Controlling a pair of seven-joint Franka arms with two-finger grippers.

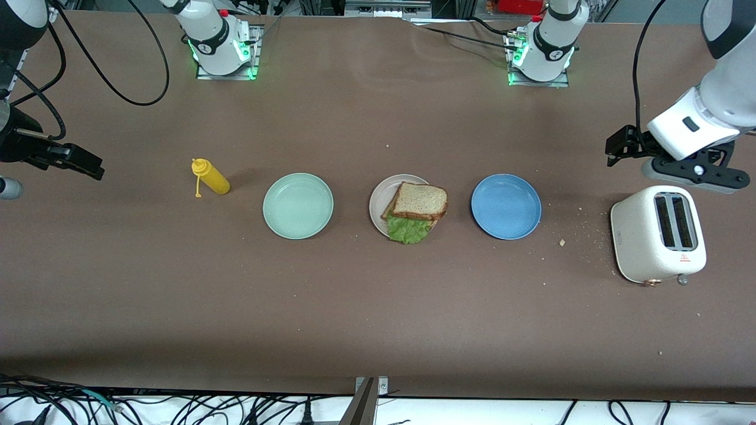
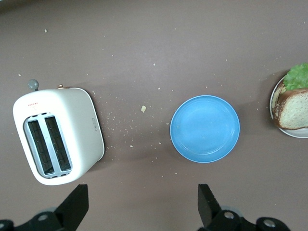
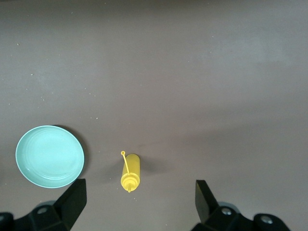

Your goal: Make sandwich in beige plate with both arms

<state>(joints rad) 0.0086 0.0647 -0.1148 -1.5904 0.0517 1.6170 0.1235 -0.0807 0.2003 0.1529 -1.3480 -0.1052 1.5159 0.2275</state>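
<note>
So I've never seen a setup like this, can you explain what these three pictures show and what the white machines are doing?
They are two white robot arms at a brown table. The big picture looks down from across the table; the other two come from cameras on each arm's wrist.

In a row lie a mustard bottle, a green plate, a beige plate holding a sandwich of bread and lettuce, a blue plate and a toaster.

The left gripper hangs open above the table by the toaster; the right gripper hangs open by the bottle. Neither holds anything; the left arm is moving and the right arm waits.
</note>
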